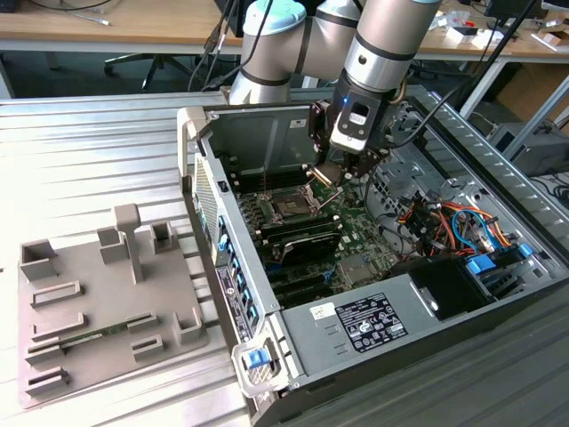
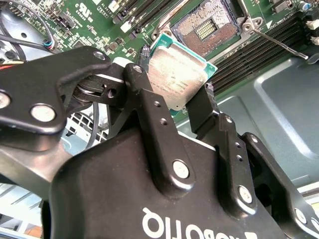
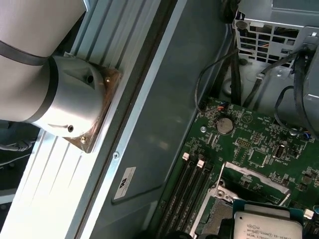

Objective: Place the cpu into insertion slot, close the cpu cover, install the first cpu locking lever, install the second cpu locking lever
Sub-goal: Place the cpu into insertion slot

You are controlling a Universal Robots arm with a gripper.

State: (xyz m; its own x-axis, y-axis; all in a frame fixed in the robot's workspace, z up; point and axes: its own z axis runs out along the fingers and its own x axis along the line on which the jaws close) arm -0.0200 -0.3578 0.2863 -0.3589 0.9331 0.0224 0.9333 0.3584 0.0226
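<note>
My gripper point(image 1: 332, 174) hangs inside the open computer case, just above the motherboard point(image 1: 356, 240). In the second wrist view its black fingers point(image 2: 149, 99) are shut on two opposite edges of the cpu point(image 2: 177, 74), a small square chip with a dull silver top. The cpu is held tilted over the open insertion slot point(image 2: 207, 27), apart from it, and the slot's contact field is bare. The first wrist view shows the cpu point(image 3: 266, 224) beside the silvery cpu cover point(image 3: 246, 174), which stands raised. A thin wire locking lever point(image 2: 279, 42) sticks out free beside the slot.
The case's side wall point(image 1: 213, 205) rises close to the exterior view's left of the slot. Coloured cables point(image 1: 444, 222) and a power supply point(image 1: 373, 320) fill the case's other end. Memory slots point(image 3: 189, 184) run alongside the slot. A grey fixture plate point(image 1: 98, 302) with blocks lies outside the case.
</note>
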